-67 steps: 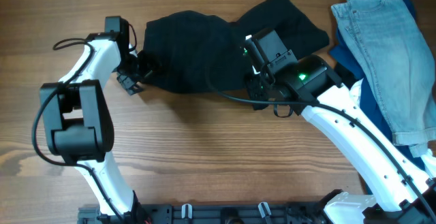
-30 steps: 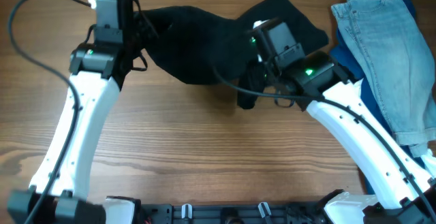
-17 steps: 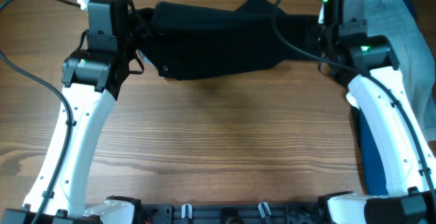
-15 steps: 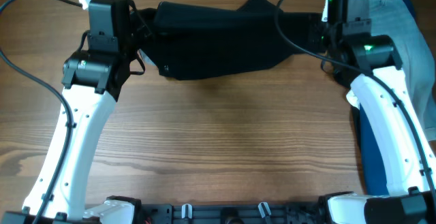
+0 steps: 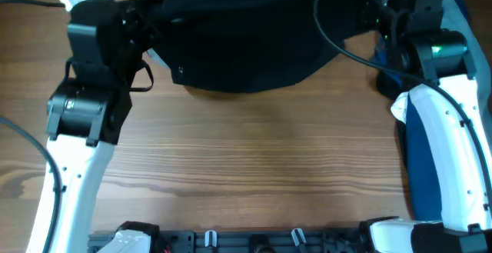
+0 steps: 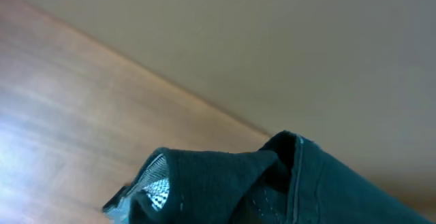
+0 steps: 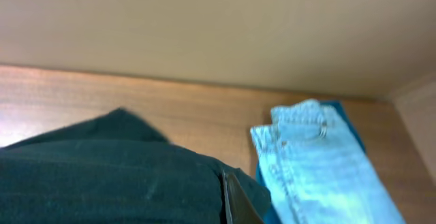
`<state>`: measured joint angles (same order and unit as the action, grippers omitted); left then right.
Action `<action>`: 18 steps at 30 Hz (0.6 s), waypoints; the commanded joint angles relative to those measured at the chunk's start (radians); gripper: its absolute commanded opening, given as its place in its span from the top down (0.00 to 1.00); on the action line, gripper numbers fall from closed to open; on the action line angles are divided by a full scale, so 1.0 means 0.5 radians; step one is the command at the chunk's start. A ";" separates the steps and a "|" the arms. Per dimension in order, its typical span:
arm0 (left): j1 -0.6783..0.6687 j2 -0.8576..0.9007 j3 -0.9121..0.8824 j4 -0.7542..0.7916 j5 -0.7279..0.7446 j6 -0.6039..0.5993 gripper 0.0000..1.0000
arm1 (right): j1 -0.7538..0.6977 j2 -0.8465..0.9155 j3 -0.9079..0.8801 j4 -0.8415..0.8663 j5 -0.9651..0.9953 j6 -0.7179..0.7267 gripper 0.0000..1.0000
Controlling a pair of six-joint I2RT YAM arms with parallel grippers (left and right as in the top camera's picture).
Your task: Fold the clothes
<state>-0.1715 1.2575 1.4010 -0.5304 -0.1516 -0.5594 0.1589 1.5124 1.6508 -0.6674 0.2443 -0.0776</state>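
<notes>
A large black garment (image 5: 246, 38) is stretched wide along the far edge of a wooden surface (image 5: 254, 168), held up between two white robot arms. The left tool (image 5: 154, 30), near the far left corner, is closed on the garment's left end; in the left wrist view the dark cloth is bunched right at the tool and hides its fingers. The right tool (image 5: 378, 18), near the far right corner, is closed on the right end; in the right wrist view the cloth lies across the bottom of the frame, with only a sliver of one dark finger showing. The garment's lower edge sags in a shallow curve towards the middle of the surface. Light blue jeans (image 7: 306, 156) lie along the right edge on dark blue fabric (image 5: 415, 176), just beside the right arm.
</notes>
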 commanded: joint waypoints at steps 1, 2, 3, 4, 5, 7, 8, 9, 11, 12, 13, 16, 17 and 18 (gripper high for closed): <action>0.021 -0.172 0.014 0.134 -0.149 0.063 0.96 | -0.060 -0.058 0.099 0.120 0.337 -0.112 0.96; 0.021 -0.235 0.014 0.233 -0.149 0.063 0.96 | -0.060 -0.074 0.102 0.224 0.395 -0.166 0.96; 0.021 -0.280 0.014 0.306 -0.150 0.064 0.96 | -0.060 -0.093 0.102 0.307 0.409 -0.212 0.96; 0.021 -0.305 0.014 0.346 -0.150 0.067 0.96 | -0.060 -0.105 0.102 0.357 0.410 -0.215 0.96; 0.021 -0.336 0.014 0.392 -0.150 0.091 0.96 | -0.060 -0.128 0.102 0.434 0.410 -0.215 0.96; 0.021 -0.378 0.014 0.445 -0.156 0.117 0.96 | -0.060 -0.173 0.102 0.559 0.409 -0.269 0.96; 0.021 -0.399 0.014 0.468 -0.156 0.117 0.96 | -0.060 -0.199 0.102 0.628 0.410 -0.309 0.96; 0.021 -0.413 0.014 0.484 -0.156 0.117 0.96 | -0.060 -0.218 0.102 0.665 0.410 -0.343 0.96; 0.021 -0.443 0.014 0.527 -0.156 0.117 0.96 | -0.060 -0.280 0.102 0.761 0.426 -0.398 0.96; 0.021 -0.449 0.014 0.536 -0.155 0.117 0.96 | -0.060 -0.313 0.102 0.780 0.426 -0.430 0.96; 0.021 -0.454 0.014 0.539 -0.155 0.116 0.96 | -0.059 -0.349 0.102 0.777 0.425 -0.429 0.96; 0.021 -0.459 0.014 0.541 -0.155 0.116 0.96 | -0.059 -0.437 0.102 0.717 0.424 -0.419 0.96; 0.021 -0.461 0.014 0.546 -0.155 0.115 0.96 | -0.058 -0.468 0.102 0.704 0.424 -0.419 0.96; 0.021 -0.461 0.014 0.555 -0.154 0.115 0.96 | -0.056 -0.496 0.102 0.694 0.425 -0.421 0.96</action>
<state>-0.1833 1.0588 1.3983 -0.2695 -0.0986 -0.5289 0.1631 1.3178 1.6726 -0.3187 0.2962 -0.2790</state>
